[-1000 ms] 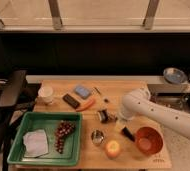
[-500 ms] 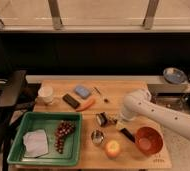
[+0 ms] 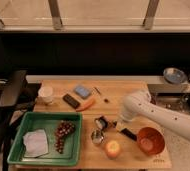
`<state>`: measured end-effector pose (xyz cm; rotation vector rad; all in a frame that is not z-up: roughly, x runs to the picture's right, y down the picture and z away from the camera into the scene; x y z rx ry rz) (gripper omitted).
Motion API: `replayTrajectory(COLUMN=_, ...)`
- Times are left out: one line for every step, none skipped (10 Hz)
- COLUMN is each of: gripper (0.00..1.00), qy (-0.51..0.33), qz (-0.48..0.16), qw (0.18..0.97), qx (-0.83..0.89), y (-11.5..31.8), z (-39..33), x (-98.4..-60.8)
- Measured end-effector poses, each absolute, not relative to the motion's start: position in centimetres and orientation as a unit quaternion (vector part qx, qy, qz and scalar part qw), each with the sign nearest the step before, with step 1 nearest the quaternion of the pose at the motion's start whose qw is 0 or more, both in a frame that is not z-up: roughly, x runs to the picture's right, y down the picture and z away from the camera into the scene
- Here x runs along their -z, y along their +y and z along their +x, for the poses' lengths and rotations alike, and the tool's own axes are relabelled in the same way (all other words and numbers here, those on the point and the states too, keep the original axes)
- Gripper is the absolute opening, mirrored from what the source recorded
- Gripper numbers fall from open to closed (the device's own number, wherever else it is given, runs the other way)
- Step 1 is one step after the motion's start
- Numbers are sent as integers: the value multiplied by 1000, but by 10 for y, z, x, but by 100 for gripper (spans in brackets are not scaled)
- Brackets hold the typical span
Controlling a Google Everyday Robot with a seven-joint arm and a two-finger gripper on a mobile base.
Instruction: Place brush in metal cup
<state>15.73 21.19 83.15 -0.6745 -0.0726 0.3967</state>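
The brush (image 3: pixel 102 123) lies on the wooden table (image 3: pixel 118 95), its round head to the left. Its black handle (image 3: pixel 128 134) runs down to the right, toward the red-orange bowl. My gripper (image 3: pixel 113 124) is at the end of the white arm (image 3: pixel 143 109), which reaches in from the right. The gripper is low over the brush where the head meets the handle. The small silver metal cup (image 3: pixel 97 136) stands upright just in front of the brush head, with nothing showing inside it.
A yellow fruit (image 3: pixel 112 148) sits next to the metal cup, and a red-orange bowl (image 3: pixel 150 141) is at the right. A green tray (image 3: pixel 18 150) with grapes and a cloth is at the left. A white paper cup (image 3: pixel 46 93), black bar (image 3: pixel 71 101), blue sponge (image 3: pixel 82 91), orange piece (image 3: pixel 86 105) and thin stick (image 3: pixel 97 90) lie at the back.
The arm and gripper have shifted only slightly over the brush. The brush's head has swung toward the front, and the metal cup is where it was.
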Motion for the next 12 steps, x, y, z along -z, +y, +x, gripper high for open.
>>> replayTrajectory(gripper=0, qy=-44, qz=-325, qw=924, qx=-195, y=207, z=155, x=-827)
replayTrajectory(gripper=0, qy=-57, qz=-319, qw=926, qx=-194, y=198, z=150, x=-818)
replayTrajectory(gripper=0, qy=-71, qz=-314, qw=927, qx=-192, y=189, z=145, x=-811)
replayTrajectory(gripper=0, qy=-89, qz=-312, qw=927, qx=-189, y=181, z=137, x=-807)
replayTrajectory(gripper=0, qy=-103, qz=-313, qw=925, qx=-188, y=176, z=130, x=-806)
replayTrajectory(gripper=0, qy=-128, qz=-318, qw=922, qx=-181, y=170, z=118, x=-803)
replayTrajectory(gripper=0, qy=-152, qz=-320, qw=919, qx=-175, y=166, z=109, x=-800)
replayTrajectory(gripper=0, qy=-175, qz=-323, qw=915, qx=-168, y=163, z=101, x=-795)
replayTrajectory(gripper=0, qy=-203, qz=-325, qw=909, qx=-161, y=158, z=94, x=-791)
replayTrajectory(gripper=0, qy=-238, qz=-327, qw=902, qx=-151, y=153, z=89, x=-784)
replayTrajectory(gripper=0, qy=-254, qz=-327, qw=899, qx=-143, y=149, z=87, x=-778)
replayTrajectory(gripper=0, qy=-272, qz=-322, qw=897, qx=-133, y=145, z=85, x=-770)
